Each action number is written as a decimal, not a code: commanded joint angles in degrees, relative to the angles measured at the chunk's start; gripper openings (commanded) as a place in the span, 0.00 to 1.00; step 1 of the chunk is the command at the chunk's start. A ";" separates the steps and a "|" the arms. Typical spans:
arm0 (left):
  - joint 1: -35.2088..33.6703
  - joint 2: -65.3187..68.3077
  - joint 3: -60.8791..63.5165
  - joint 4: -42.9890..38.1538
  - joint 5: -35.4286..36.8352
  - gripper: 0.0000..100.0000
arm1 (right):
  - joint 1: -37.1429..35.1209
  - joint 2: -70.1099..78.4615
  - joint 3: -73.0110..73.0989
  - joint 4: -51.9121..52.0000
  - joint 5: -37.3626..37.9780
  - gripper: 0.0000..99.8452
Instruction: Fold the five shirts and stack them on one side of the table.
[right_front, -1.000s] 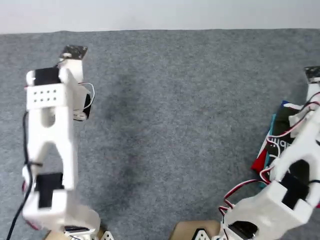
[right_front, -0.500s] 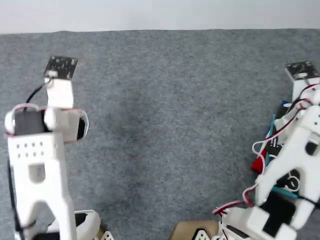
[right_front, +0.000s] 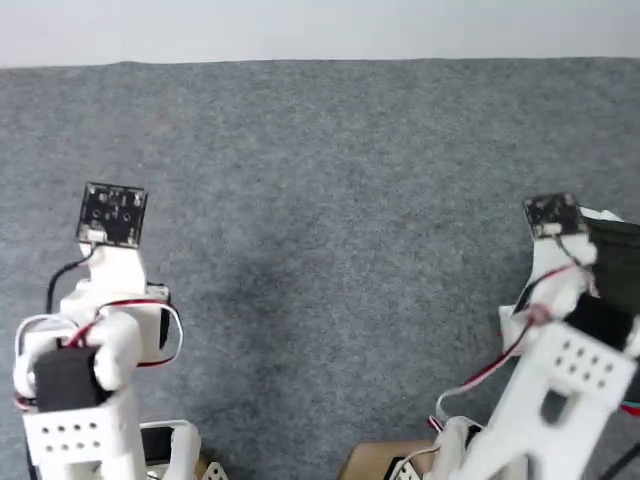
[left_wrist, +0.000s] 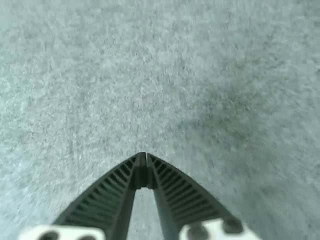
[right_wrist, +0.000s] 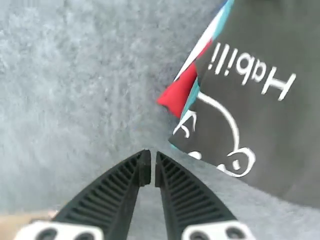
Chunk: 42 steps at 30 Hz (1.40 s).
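Risk: w/ right gripper (right_wrist: 150, 161) empty, jaws all but closed, shirt stack (right_wrist: 270, 120) just beyond its tips — I'd snag & skew it if I dip; left gripper (left_wrist: 145, 161) pinched closed, empty.

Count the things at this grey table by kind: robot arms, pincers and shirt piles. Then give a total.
Robot arms: 2, left arm and right arm
Pincers: 2, left pincer and right pincer
Shirt piles: 1, the shirt pile
Total: 5
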 joint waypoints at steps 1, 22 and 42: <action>0.09 -5.27 4.88 -5.01 -0.26 0.01 | -0.66 -8.57 5.54 -5.05 -10.11 0.03; 0.00 -22.42 39.08 -21.45 0.09 0.01 | -12.88 -40.22 47.38 -32.66 -24.26 0.01; 0.09 -40.09 55.08 -22.95 8.97 0.01 | -18.24 -55.52 53.71 -16.84 -32.26 0.01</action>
